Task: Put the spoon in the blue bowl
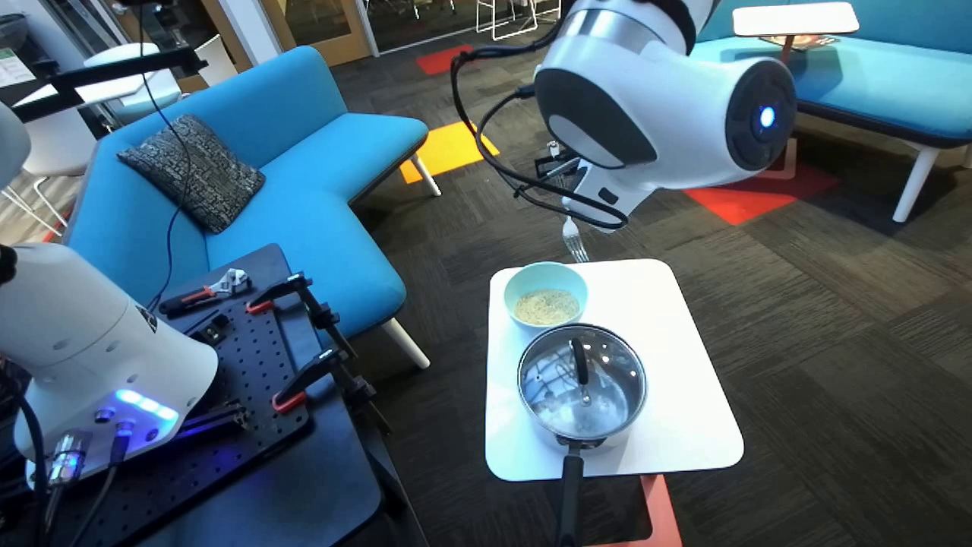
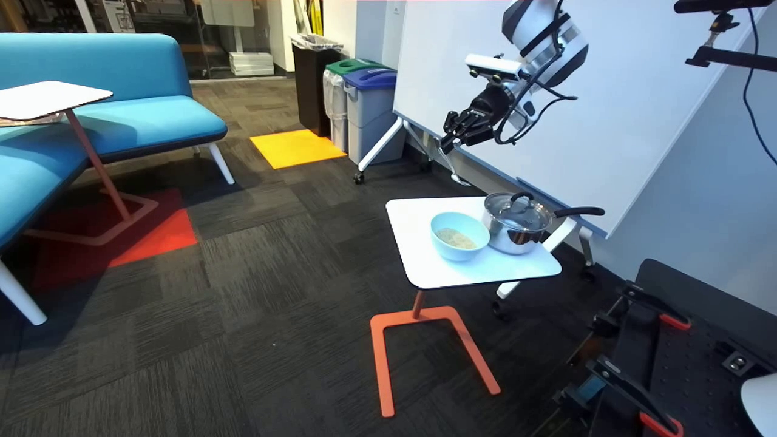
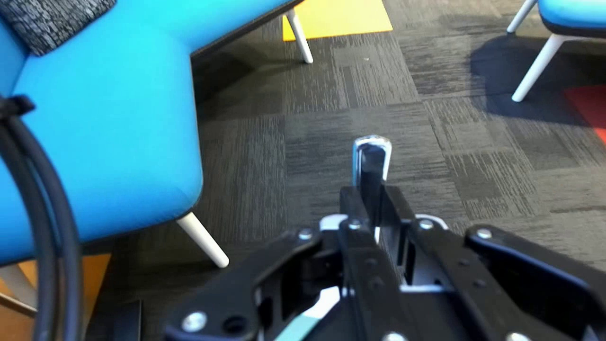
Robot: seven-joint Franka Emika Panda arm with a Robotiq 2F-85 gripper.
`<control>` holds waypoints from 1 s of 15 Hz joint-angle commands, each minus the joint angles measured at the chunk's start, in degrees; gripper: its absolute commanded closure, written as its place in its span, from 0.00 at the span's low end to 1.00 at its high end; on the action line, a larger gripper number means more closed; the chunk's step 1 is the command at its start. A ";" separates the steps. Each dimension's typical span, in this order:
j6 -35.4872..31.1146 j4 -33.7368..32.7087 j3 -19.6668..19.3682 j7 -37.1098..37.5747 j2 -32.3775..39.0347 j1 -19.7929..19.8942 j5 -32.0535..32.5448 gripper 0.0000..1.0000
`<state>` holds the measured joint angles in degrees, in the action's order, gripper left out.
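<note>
Fork [image 1: 574,240], one; blue bowl [image 1: 545,278], one

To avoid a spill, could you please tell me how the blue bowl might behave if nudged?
The blue bowl would probably slide before tipping, being wide and low on a smooth-looking tabletop. Its grainy-looking contents lie low inside, so they may shift but seem unlikely to spill.

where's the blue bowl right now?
In an exterior view, the blue bowl sits on the white table, beside the lidded steel pot, on its picture-left side.
</note>
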<state>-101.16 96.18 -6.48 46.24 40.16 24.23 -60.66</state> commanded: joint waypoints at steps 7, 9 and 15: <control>7.09 2.20 -4.86 -0.21 2.34 -2.04 -6.27 0.84; 7.03 2.04 -5.10 -0.19 2.41 -2.23 -6.21 0.84; 7.26 2.84 -5.44 -2.01 3.13 -1.01 -8.86 0.96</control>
<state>-95.04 98.44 -10.92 46.26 42.82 23.07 -66.75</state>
